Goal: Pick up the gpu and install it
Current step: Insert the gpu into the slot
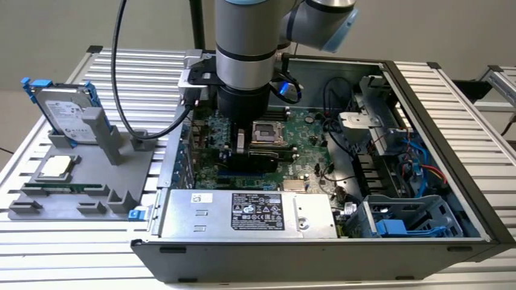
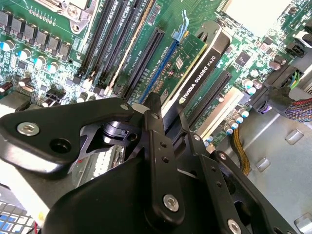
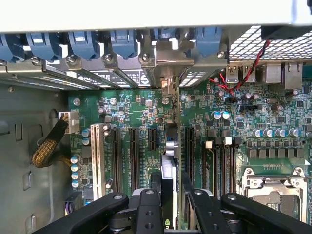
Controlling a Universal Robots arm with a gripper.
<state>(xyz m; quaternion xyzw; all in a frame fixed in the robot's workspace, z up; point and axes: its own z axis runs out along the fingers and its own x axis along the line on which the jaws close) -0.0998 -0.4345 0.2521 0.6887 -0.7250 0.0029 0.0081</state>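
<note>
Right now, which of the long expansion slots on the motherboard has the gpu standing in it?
The blue slot, in the second wrist view. The gpu stands on edge along it, held by the gripper; the black slots beside it are empty.

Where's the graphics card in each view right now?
Exterior view: graphics card, dark, under the arm, above the green board.
First wrist view: thin edge between the pincer's fingers.
Second wrist view: upright beside the blue slot.
Shared landmark: processor socket.
</note>
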